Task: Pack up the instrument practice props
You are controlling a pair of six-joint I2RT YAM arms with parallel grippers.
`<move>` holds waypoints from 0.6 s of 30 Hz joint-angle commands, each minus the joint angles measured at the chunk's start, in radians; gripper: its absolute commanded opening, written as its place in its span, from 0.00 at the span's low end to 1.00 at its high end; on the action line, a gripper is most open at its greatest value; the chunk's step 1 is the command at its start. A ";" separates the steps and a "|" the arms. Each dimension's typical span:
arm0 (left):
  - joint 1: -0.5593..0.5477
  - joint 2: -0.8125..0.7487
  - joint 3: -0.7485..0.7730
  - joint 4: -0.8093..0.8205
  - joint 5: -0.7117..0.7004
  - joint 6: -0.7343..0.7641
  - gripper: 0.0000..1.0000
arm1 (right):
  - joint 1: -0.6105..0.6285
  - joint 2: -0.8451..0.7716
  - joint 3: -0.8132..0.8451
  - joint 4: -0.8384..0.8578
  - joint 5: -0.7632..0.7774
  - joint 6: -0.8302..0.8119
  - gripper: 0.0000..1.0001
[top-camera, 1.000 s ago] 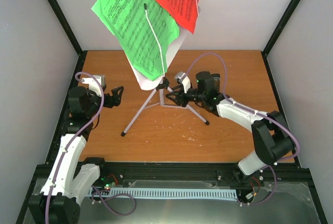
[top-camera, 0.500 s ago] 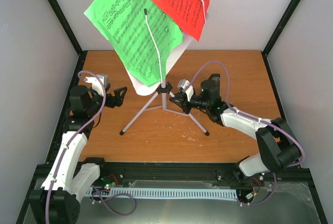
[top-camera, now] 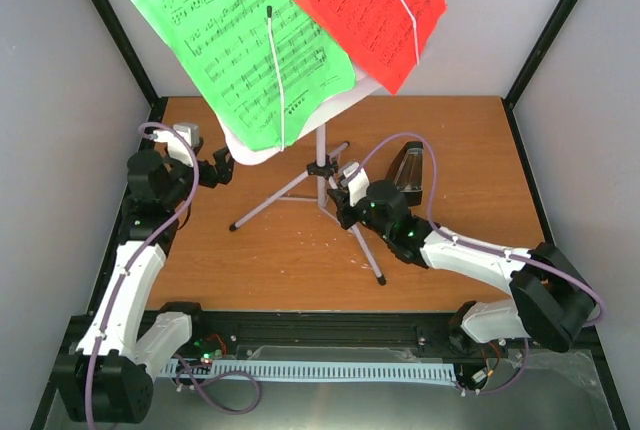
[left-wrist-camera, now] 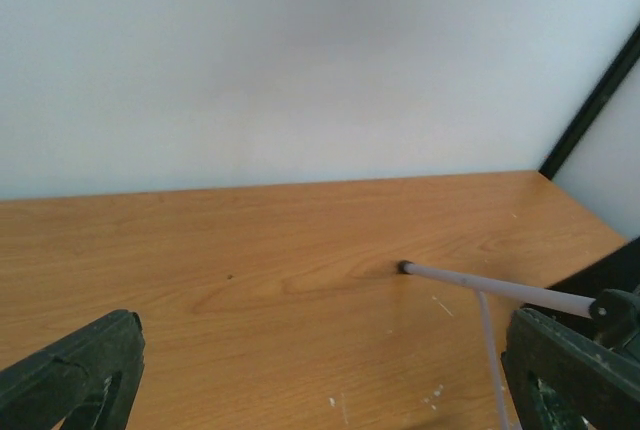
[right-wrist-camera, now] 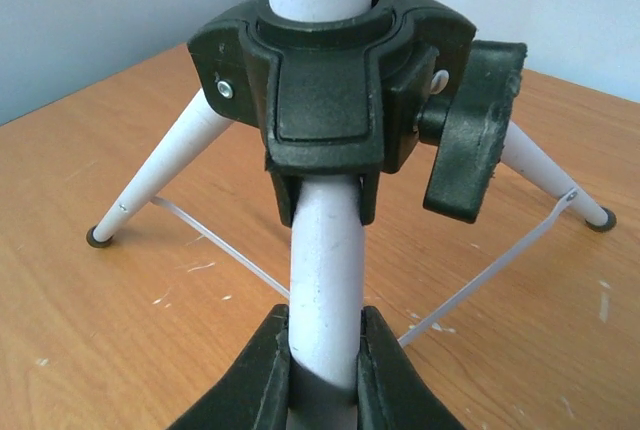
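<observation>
The music stand (top-camera: 320,140) stands mid-table, tilted, and its pale desk (top-camera: 345,98) carries a green sheet (top-camera: 245,35) and a red sheet (top-camera: 370,5). My right gripper (top-camera: 347,198) is shut on the stand's centre pole just below the black hub (top-camera: 320,165). In the right wrist view the gripper (right-wrist-camera: 325,350) clamps the white centre pole (right-wrist-camera: 325,250) under the hub (right-wrist-camera: 330,90). The black metronome (top-camera: 408,172) sits behind my right arm. My left gripper (top-camera: 222,168) is open and empty, left of the stand under the desk's edge. In the left wrist view the gripper (left-wrist-camera: 320,390) faces a leg's foot (left-wrist-camera: 405,267).
A black clamp knob (right-wrist-camera: 470,140) sticks out to the right of the hub. Thin wire braces (right-wrist-camera: 490,260) link the legs. White walls with black frame posts (top-camera: 110,30) close in the wooden table (top-camera: 460,140) at the back and sides.
My right gripper closed on the stand's centre pole. The stand turned clockwise, its sheets swinging round to face the camera more. The metronome came into view. My left gripper rose a little.
</observation>
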 commanded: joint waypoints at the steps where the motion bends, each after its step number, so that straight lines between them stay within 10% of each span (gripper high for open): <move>1: 0.005 -0.078 0.022 0.003 -0.085 0.005 0.98 | 0.070 0.003 -0.030 0.022 0.438 0.237 0.03; 18: 0.004 -0.143 -0.022 0.040 -0.011 -0.002 1.00 | 0.304 0.379 0.345 -0.255 0.840 0.483 0.03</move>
